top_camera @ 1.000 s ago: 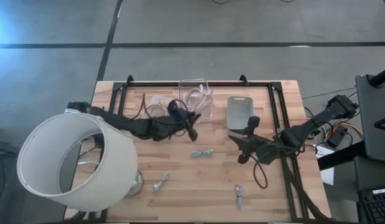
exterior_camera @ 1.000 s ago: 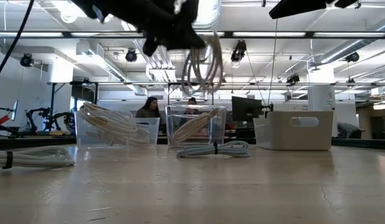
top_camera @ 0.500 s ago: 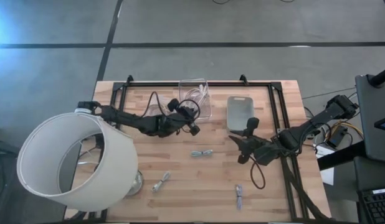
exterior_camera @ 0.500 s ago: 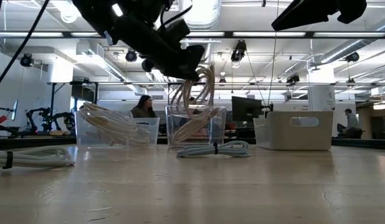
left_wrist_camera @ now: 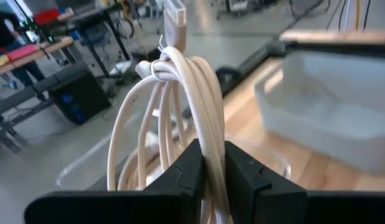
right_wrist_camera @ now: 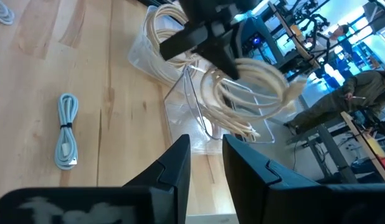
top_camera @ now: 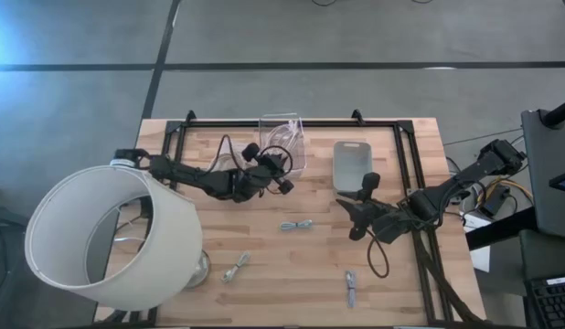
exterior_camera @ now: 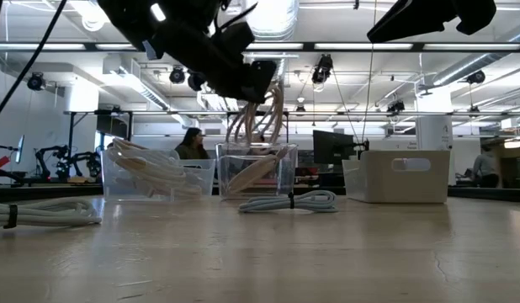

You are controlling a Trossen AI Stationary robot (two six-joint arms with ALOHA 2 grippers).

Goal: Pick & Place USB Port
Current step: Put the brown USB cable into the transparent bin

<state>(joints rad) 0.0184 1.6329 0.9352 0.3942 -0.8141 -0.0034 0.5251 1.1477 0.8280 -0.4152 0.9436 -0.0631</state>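
Left hand (top_camera: 275, 171) holds cable coil (exterior_camera: 258, 126) above clear bin (top_camera: 284, 139); tray (top_camera: 352, 164) right of bin; loose cable (top_camera: 297, 226) mid-tabletop (top_camera: 292, 265); right hand (top_camera: 363, 208) below tray.

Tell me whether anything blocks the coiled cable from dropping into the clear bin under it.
Nothing visible does. The left claw is shut on the cream cable coil, which hangs right above the open top of the clear bin. That bin already holds another cream cable, lying low. The right claw waits apart, mid-table.
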